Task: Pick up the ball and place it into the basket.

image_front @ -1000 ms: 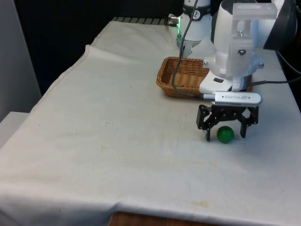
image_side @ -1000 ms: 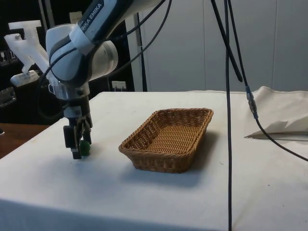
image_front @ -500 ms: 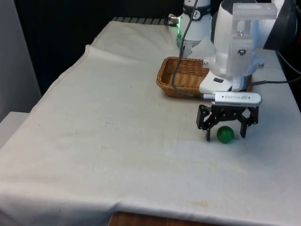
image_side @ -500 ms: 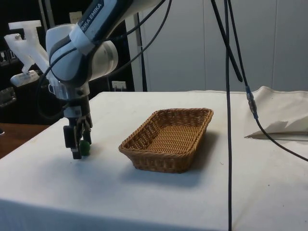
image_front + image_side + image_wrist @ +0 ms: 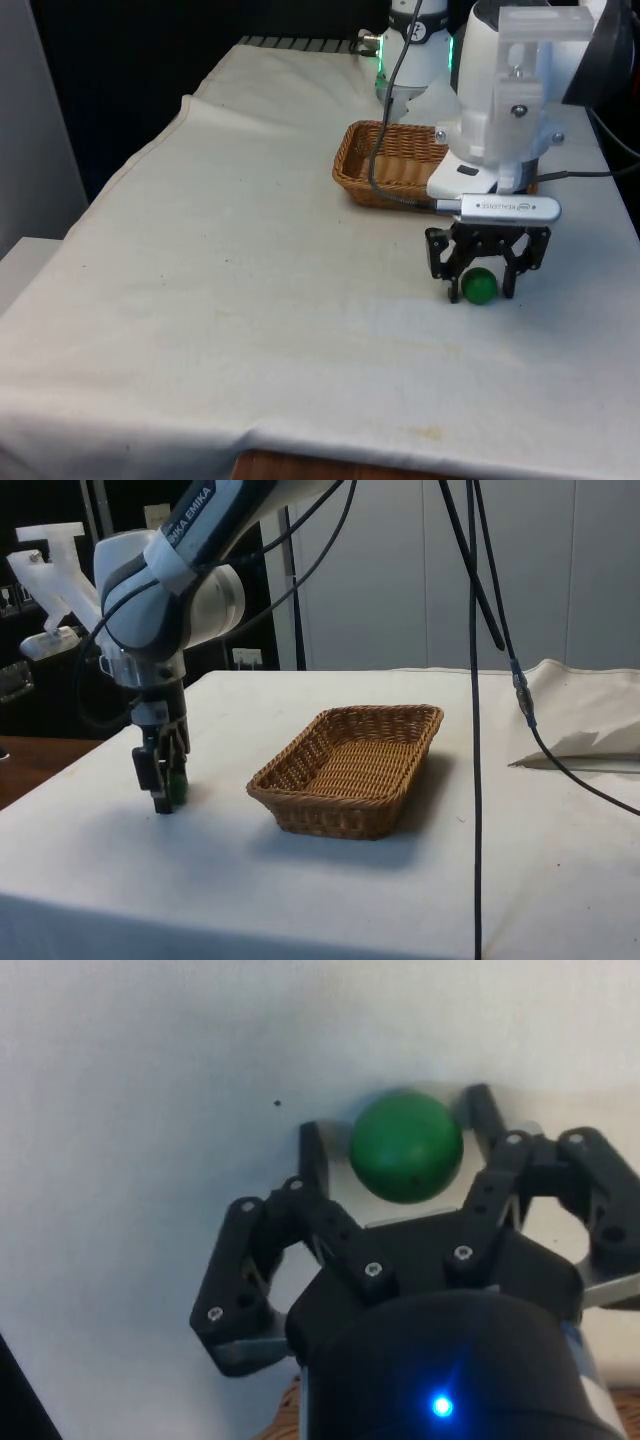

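Observation:
A small green ball (image 5: 480, 286) rests on the white cloth near the front view's right edge, a short way in front of the wicker basket (image 5: 352, 165). My black gripper (image 5: 480, 291) points straight down over the ball, its two fingers closing in on either side of it. The wrist view has the ball (image 5: 406, 1147) sitting between the fingertips (image 5: 312, 1155) of the gripper (image 5: 396, 1130), still on the cloth. From the side, the ball (image 5: 177, 782) is half hidden behind the gripper (image 5: 165, 796), with the basket (image 5: 330, 815) beside it and nothing inside.
Black cables (image 5: 474, 730) hang down past the basket in the side view. A folded piece of cloth (image 5: 585, 742) lies at the table's far end. The table's front edge (image 5: 330, 445) is some way before the ball.
The fingers have drawn in from wide open towards the ball. The arm and the ball have barely shifted.

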